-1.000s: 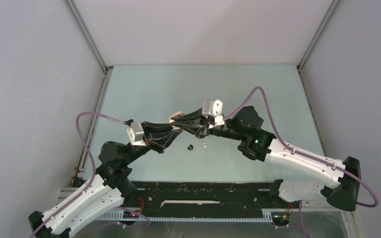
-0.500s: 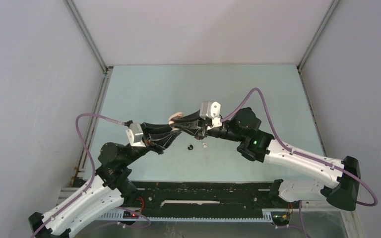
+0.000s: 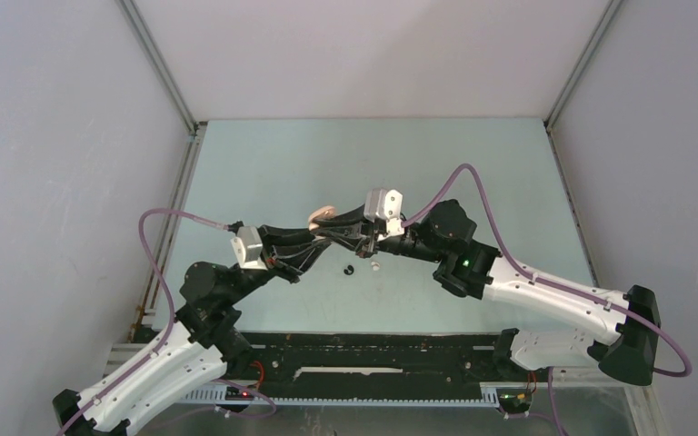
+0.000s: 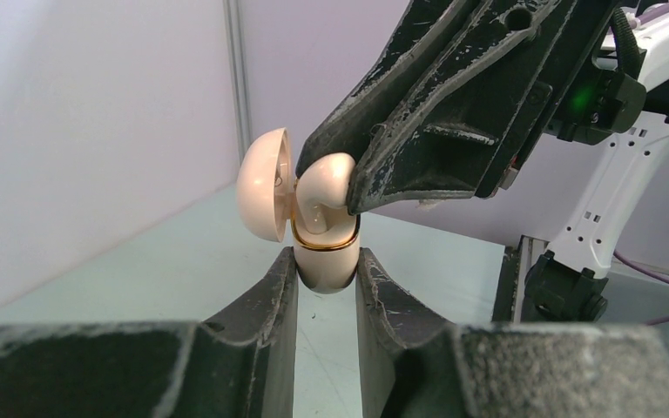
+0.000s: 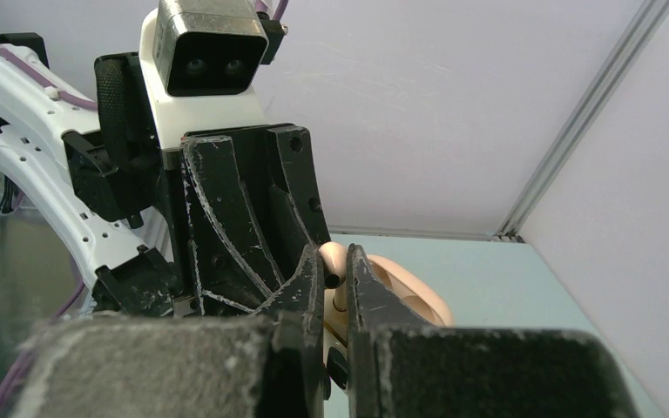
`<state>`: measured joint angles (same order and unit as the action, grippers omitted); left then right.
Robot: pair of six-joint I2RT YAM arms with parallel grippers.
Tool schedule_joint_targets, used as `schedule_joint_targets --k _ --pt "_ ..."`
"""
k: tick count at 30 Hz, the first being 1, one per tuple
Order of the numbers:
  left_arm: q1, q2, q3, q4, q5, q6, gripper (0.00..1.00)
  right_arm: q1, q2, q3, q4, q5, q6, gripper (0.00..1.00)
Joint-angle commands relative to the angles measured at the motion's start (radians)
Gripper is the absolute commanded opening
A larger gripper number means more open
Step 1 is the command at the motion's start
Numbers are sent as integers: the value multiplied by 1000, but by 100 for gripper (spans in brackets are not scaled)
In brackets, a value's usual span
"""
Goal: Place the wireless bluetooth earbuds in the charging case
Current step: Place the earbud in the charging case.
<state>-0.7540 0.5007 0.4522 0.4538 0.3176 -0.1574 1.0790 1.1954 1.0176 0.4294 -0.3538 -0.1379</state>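
Note:
My left gripper [image 4: 326,259] is shut on the base of a beige charging case [image 4: 324,272] and holds it upright above the table. The case's lid [image 4: 263,185] is hinged open to the back. My right gripper [image 5: 335,259] is shut on a beige earbud [image 5: 332,259] and holds it at the case's open mouth; in the left wrist view the earbud [image 4: 327,178] touches the gold rim. In the top view both grippers meet mid-table, left gripper [image 3: 325,236], right gripper [image 3: 349,232], case lid [image 3: 321,215].
A black earbud [image 3: 349,270] and a white earbud [image 3: 374,266] lie on the pale green table [image 3: 473,173] just in front of the grippers. Grey walls enclose the table on three sides. The arm bases stand along the near edge.
My right gripper has crept a little left and down towards the case with the beige earbud. The left arm holds still.

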Motion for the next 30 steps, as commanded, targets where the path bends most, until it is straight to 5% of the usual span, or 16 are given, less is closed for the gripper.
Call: schedule_joint_targets --k 1,30 --pt "5 -19 -5 60 -7 5 0 11 4 -7 2 24 -23 2" --pt "11 -25 -10 53 -9 10 0 12 -11 -5 -54 45 -80 21"
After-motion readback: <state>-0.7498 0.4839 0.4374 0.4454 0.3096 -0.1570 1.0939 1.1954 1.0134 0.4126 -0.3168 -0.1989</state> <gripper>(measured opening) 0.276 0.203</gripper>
